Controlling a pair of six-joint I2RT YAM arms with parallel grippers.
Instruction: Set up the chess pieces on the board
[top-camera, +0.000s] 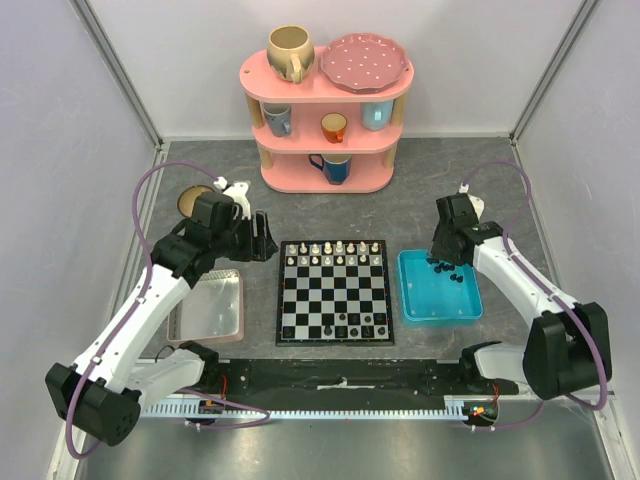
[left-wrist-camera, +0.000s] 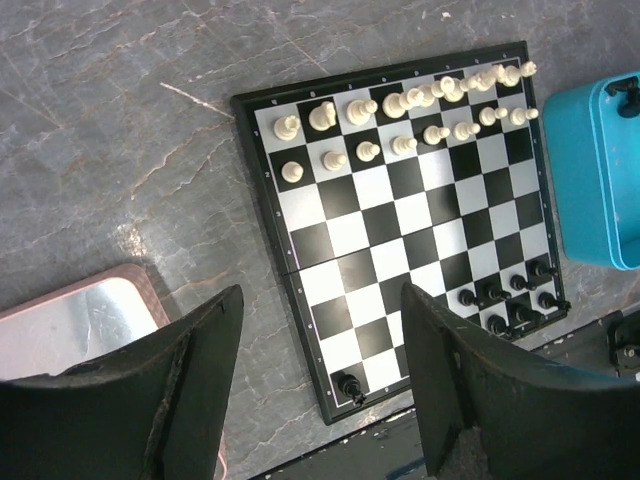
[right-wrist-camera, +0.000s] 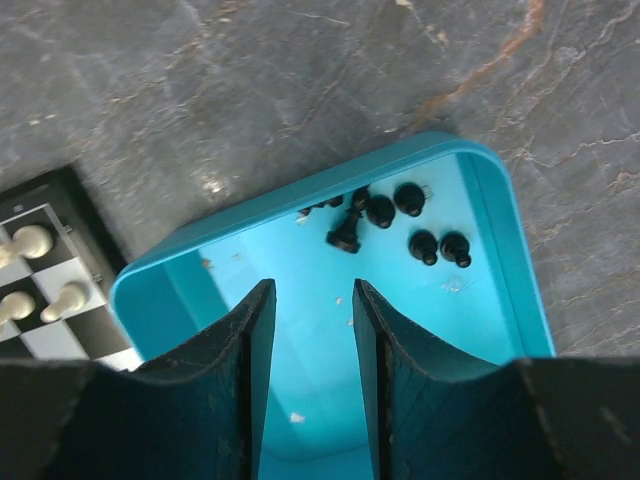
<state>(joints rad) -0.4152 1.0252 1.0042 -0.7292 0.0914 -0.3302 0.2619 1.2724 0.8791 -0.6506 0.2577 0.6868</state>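
Note:
The board (top-camera: 335, 295) lies in the middle of the table. Cream-white chess pieces (top-camera: 333, 252) fill its two far rows. Several black pieces (top-camera: 362, 322) stand at its near right, and one (left-wrist-camera: 347, 383) stands alone in a near corner. More black pieces (right-wrist-camera: 390, 215) lie at the far end of the blue tray (top-camera: 440, 320). My left gripper (top-camera: 262, 240) hovers open and empty just left of the board; in the left wrist view (left-wrist-camera: 320, 300) its jaws stand wide apart. My right gripper (right-wrist-camera: 313, 290) is open and empty above the blue tray (right-wrist-camera: 150, 290).
A pink-rimmed grey tray (top-camera: 210, 308) lies left of the board, under my left arm. A pink shelf (top-camera: 325, 120) with mugs and a plate stands at the back. A brown cup (top-camera: 192, 200) sits behind my left arm. Walls close in both sides.

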